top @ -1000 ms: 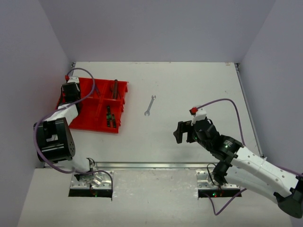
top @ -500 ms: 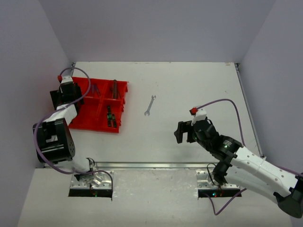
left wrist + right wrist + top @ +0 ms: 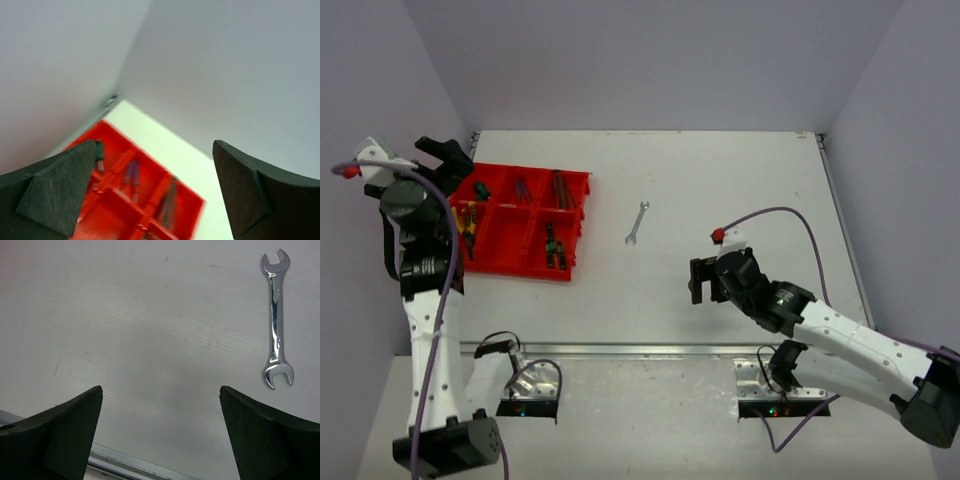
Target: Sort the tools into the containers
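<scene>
One silver wrench (image 3: 636, 222) lies loose mid-tabletop, the other tools in the red tray (image 3: 515, 250) at the far-left corner. Left gripper (image 3: 445, 155) and right gripper (image 3: 698, 280) hold jaws released, empty. Next, I judge, the right must straddle the wrench's shaft.

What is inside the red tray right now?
The red tray holds yellow-handled pliers, a green-handled tool, a blue-handled tool, a dark tool and a green-black one. The left arm covers its left edge.

The white table (image 3: 740, 180) carries a red tray (image 3: 510, 256) and a silver wrench (image 3: 637, 222).
</scene>
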Robot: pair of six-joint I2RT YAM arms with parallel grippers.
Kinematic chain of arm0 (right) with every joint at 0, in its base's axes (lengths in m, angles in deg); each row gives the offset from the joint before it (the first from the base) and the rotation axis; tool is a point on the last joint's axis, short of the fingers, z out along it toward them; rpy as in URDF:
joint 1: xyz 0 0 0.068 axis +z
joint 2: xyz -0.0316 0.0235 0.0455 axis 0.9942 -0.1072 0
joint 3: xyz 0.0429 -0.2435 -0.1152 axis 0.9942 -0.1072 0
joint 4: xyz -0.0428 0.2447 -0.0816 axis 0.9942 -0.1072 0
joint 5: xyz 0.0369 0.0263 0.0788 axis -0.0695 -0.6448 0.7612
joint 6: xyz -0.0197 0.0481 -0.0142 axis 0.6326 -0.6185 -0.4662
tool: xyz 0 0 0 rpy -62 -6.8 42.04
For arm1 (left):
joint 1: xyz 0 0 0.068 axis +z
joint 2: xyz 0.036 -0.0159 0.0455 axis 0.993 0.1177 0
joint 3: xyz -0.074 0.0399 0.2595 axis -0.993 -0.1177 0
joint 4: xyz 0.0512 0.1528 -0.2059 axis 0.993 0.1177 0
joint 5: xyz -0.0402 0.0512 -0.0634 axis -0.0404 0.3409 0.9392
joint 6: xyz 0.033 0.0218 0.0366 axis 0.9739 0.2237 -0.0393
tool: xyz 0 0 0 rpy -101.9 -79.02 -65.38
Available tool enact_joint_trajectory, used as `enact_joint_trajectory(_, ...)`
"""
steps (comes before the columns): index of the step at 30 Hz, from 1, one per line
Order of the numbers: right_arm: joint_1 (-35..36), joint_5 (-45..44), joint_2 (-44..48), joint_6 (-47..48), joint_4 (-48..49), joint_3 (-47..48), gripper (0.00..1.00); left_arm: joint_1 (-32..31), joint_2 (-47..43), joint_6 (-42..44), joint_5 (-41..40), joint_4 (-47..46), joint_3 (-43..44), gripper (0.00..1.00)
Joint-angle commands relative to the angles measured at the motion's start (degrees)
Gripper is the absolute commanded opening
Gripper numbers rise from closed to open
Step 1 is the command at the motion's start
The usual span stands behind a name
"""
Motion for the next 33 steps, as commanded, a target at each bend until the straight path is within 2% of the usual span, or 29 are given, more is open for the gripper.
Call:
enact_joint_trajectory(1, -1.5, -2.8, -7.8, -2.0, -1.1, 3.9, 0.99, -0.5, -9.1, -10.3, 25.6, 5.1, -5.8, 1.00)
enact_joint_trajectory(6, -2.9, -2.9, -18.1, -10.9, -10.6, 12.8, 0.99, -1.0, -12.5, -11.0, 38.5, 11.3, -11.1, 1.00)
enact_joint_trajectory(8, -5.3, -1.8, -20.4, -10.1, -11.0, 14.4, 0.99, -1.0, -11.5, -8.1, 42.9, 14.9, -13.5, 1.00)
enact_joint_trajectory(11, -12.2, 0.0, -22.8, -7.4, -11.2, 15.1, 0.99, -1.2, -11.4, -3.7, 38.2, 19.0, -15.2, 1.00)
enact_joint_trajectory(13, -19.8, 0.8, -24.2, -3.7, -11.2, 15.8, 0.99, -2.9, -14.9, -2.4, 30.2, 19.8, -17.5, 1.00)
enact_joint_trajectory(15, -23.8, 1.3, -26.9, 1.1, -9.8, 16.6, 0.99, -3.8, -18.6, -3.2, 28.5, 19.3, -19.2, 1.00)
enact_joint_trajectory(19, -33.1, 11.9, -35.8, 10.5, -7.0, 21.1, 0.97, -6.9, -22.2, -3.2, 28.3, 17.8, -20.7, 1.00)
enact_joint_trajectory(20, -33.7, 11.6, -40.1, 11.3, -7.0, 22.0, 0.93, -7.5, -22.1, -3.1, 28.1, 17.7, -20.8, 1.00)
enact_joint_trajectory(21, -34.1, 11.6, -40.2, 11.3, -7.0, 22.1, 0.93, -8.1, -22.1, -3.1, 28.2, 17.7, -20.9, 1.00)
enact_joint_trajectory(23, -35.2, 11.0, -46.2, 13.6, -7.3, 24.9, 0.88, -10.1, -21.5, -2.9, 29.7, 17.5, -21.1, 1.00)
enact_joint_trajectory(26, -35.9, 13.1, -50.1, 14.6, -7.2, 28.0, 0.80, -11.2, -21.6, -2.8, 29.9, 17.3, -21.2, 1.00)
enact_joint_trajectory(29, -36.8, 17.0, -55.1, 15.3, -7.8, 30.6, 0.66, -11.7, -22.6, -2.7, 30.1, 17.2, -21.3, 1.00)
enact_joint_trajectory(31, -36.9, 17.9, -57.2, 15.0, -8.7, 30.7, 0.51, -12.0, -23.1, -2.6, 30.6, 17.0, -21.4, 1.00)
enact_joint_trajectory(33, -37.0, 17.4, -58.7, 14.4, -9.0, 30.2, 0.42, -12.1, -23.4, -2.5, 31.1, 16.7, -21.6, 1.00)
